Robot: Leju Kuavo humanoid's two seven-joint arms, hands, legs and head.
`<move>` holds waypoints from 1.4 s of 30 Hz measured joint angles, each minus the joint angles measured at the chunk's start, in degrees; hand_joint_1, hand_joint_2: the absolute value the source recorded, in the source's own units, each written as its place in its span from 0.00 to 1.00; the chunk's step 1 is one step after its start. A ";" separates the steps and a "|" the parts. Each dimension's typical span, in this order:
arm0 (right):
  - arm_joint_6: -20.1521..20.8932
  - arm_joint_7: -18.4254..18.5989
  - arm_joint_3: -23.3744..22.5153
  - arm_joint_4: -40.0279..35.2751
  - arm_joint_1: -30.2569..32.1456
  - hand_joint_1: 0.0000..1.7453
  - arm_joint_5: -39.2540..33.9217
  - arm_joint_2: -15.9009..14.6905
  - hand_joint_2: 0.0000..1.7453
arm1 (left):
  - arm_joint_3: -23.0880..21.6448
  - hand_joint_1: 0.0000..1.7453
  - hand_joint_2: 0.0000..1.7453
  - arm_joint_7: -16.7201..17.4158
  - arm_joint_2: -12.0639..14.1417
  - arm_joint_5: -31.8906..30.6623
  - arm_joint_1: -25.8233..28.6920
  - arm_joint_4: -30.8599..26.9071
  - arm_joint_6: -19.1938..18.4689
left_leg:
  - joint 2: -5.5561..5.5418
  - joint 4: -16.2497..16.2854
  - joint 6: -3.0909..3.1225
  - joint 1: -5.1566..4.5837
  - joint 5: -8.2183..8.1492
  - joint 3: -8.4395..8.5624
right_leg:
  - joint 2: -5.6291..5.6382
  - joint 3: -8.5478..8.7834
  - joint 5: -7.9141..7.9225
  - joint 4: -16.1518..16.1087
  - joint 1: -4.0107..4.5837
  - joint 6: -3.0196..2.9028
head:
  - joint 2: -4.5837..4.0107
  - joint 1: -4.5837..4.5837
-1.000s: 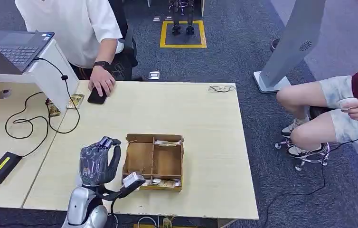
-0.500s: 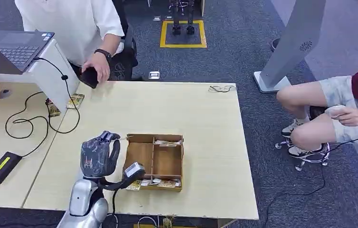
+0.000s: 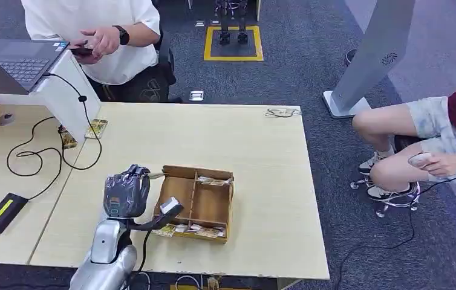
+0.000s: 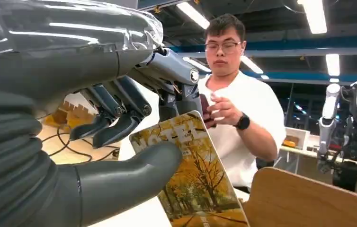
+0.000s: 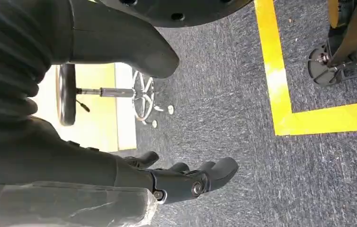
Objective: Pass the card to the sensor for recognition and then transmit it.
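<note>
A: Holding the card (image 4: 193,175) is the left hand (image 3: 126,194), which sits above the table (image 3: 262,157) near its front edge, just beside the left wall of the cardboard box (image 3: 195,203). How is the card gripped?

B: In the left wrist view the thick thumb (image 4: 134,172) presses on the card's printed face, which shows yellow trees and large letters, and the darker fingers (image 4: 120,111) curl behind it. The card stands tilted, apart from the table.

A: And the box?

B: It lies toward the front edge of the table, left of the middle. Dividers split it into compartments, and more cards (image 3: 190,230) lie along its front strip.

A: What of the right hand (image 5: 186,182)?

B: The right wrist view shows it over grey carpet beside a yellow floor line, fingers apart and holding nothing.

A: Who is near?

B: A person in a white shirt (image 3: 92,30) sits beyond the table's far left corner, holding a dark phone (image 3: 81,51). A second person (image 3: 437,142) sits to the right of the table.
</note>
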 joint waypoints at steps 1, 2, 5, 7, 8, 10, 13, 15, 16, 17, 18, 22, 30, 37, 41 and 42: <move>0.00 0.00 0.00 0.00 0.01 0.00 0.00 0.00 1.00 | 0.00 1.00 1.00 0.00 0.09 0.00 -0.09 0.26 0.00 | 0.00 0.00 0.00 0.00 0.00 0.00 | 0.00 0.00 0.00 0.00 0.00 0.00 | 0.00 0.02; 0.00 0.00 0.00 0.00 0.01 0.00 0.00 0.00 1.00 | 0.00 1.00 1.00 0.00 0.13 0.00 -0.13 0.44 0.00 | 0.00 0.00 0.00 0.00 0.00 0.00 | 0.00 0.00 0.00 0.00 0.00 0.00 | 0.00 0.00; 0.02 0.00 0.00 0.00 0.00 0.00 0.00 0.00 1.00 | 0.00 1.00 1.00 0.00 0.26 -0.02 -0.18 0.90 0.00 | 0.00 0.00 0.00 0.00 0.01 0.01 | 0.00 0.01 0.01 0.00 0.00 0.00 | 0.00 0.00; 0.09 0.00 0.00 0.00 0.01 0.00 0.00 -0.02 1.00 | 0.00 1.00 1.00 0.99 0.35 -0.37 -0.38 1.47 0.00 | -0.01 0.00 0.00 0.00 0.01 0.01 | 0.00 0.03 0.01 0.00 0.00 0.00 | 0.00 0.00; 0.09 0.02 0.00 0.00 0.00 0.00 0.02 -0.02 1.00 | 0.00 1.00 1.00 1.69 0.46 -0.50 -0.55 2.03 0.00 | -0.01 0.00 0.00 0.00 0.02 0.01 | -0.01 0.04 0.01 0.00 0.00 0.00 | 0.00 0.02; 0.09 0.09 0.00 0.00 0.00 0.00 0.09 -0.04 1.00 | 0.00 1.00 1.00 3.14 0.74 -0.76 -0.87 3.53 0.00 | 0.00 0.00 0.01 0.00 0.02 0.02 | 0.00 0.04 0.02 0.00 0.00 0.00 | 0.00 0.00; 0.09 0.13 0.02 0.00 0.01 0.00 0.09 -0.07 1.00 | 0.00 1.00 1.00 4.20 1.22 -0.87 -0.83 5.95 0.00 | 0.00 0.00 0.01 0.00 0.03 0.01 | 0.00 0.02 0.02 0.00 0.00 0.00 | 0.00 0.00; 0.07 0.13 0.02 0.00 -0.01 0.00 0.13 -0.09 1.00 | 0.00 1.00 1.00 4.22 1.42 -0.92 -0.82 7.26 0.00 | 0.00 0.00 0.01 0.00 0.03 0.01 | 0.00 0.02 0.02 0.00 0.00 0.00 | 0.00 0.02; 0.04 0.13 0.02 0.00 -0.01 0.00 0.18 -0.09 1.00 | 0.00 1.00 1.00 4.22 1.51 -0.92 -0.82 7.94 0.00 | 0.00 0.00 0.01 0.00 0.02 0.00 | 0.01 0.01 0.01 0.00 0.00 0.00 | 0.00 0.00; 0.02 0.13 0.04 0.00 0.00 0.00 0.17 -0.09 1.00 | 0.00 1.00 1.00 4.22 1.59 -0.90 -0.81 8.50 0.00 | 0.00 0.00 0.01 0.00 0.02 0.00 | 0.01 0.01 0.01 0.00 0.00 0.01 | 0.00 0.00; 0.00 0.13 0.04 0.00 0.00 0.00 0.17 -0.09 1.00 | 0.00 1.00 1.00 4.22 1.66 -0.85 -0.77 8.83 0.00 | 0.00 0.00 0.01 0.00 0.02 -0.01 | 0.00 0.00 0.01 0.00 0.00 0.01 | 0.00 0.02; -0.11 0.13 0.07 0.00 0.00 0.00 0.20 -0.09 1.00 | 0.85 1.00 1.00 2.19 1.62 0.30 -0.25 8.98 0.02 | 0.00 0.00 0.01 0.00 0.02 -0.02 | 0.00 0.00 0.01 0.00 0.00 0.01 | 0.00 0.00; -1.14 0.13 0.07 0.00 0.05 0.00 0.17 -0.09 1.00 | 10.04 1.00 1.00 -14.60 -2.03 5.37 2.61 -0.34 0.07 | 0.00 0.00 0.01 0.00 0.02 -0.02 | 0.00 -0.01 0.01 0.00 0.00 0.01 | 0.00 0.02; -1.11 -0.26 0.07 0.00 0.05 0.00 0.07 -0.09 1.00 | 18.17 1.00 1.00 -25.66 -7.50 11.17 2.97 -9.82 0.07 | -0.01 0.00 0.01 0.00 0.02 -0.02 | -0.01 -0.01 0.02 0.00 0.00 0.01 | 0.00 0.02; -1.03 -0.35 0.07 0.00 0.04 0.00 0.07 -0.09 1.00 | 19.73 1.00 1.00 -25.92 -8.61 10.95 3.05 -11.59 0.07 | -0.02 0.00 0.01 0.00 0.02 -0.02 | -0.02 -0.01 0.01 0.00 0.00 0.01 | 0.00 0.02; -0.96 -0.35 0.07 0.00 0.04 0.00 0.07 -0.09 1.00 | 19.91 1.00 1.00 -25.99 -8.96 10.93 3.07 -11.63 0.07 | -0.02 0.00 0.01 0.00 0.02 -0.02 | -0.02 0.00 0.01 0.00 0.00 0.01 | 0.00 0.00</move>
